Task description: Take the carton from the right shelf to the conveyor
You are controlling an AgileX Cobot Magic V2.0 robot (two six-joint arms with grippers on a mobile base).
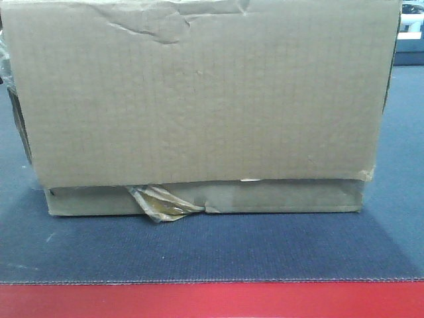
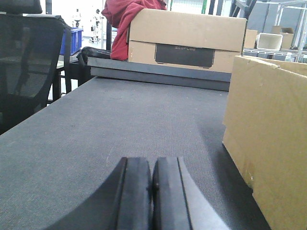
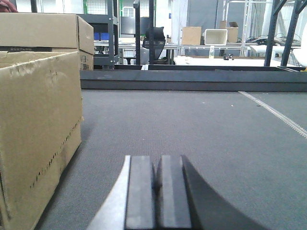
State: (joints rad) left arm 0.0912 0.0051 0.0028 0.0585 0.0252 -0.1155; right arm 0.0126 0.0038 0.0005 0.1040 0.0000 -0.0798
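A brown cardboard carton (image 1: 199, 99) with a creased top and torn tape at its lower flap rests on a dark grey belt surface (image 1: 212, 252) and fills the front view. It shows at the right edge of the left wrist view (image 2: 268, 134) and at the left edge of the right wrist view (image 3: 36, 129). My left gripper (image 2: 152, 165) is shut and empty, low over the belt, left of the carton and apart from it. My right gripper (image 3: 158, 165) is shut and empty, low over the belt, right of the carton and apart from it.
A red strip (image 1: 212, 301) runs along the near edge of the belt. A second carton (image 2: 187, 40) with a black label stands beyond the belt's raised far edge (image 2: 158, 74), with red cloth (image 2: 127, 19) beside it. A black mesh chair (image 2: 26, 67) stands at the left. Shelving and racks (image 3: 216, 33) stand in the background.
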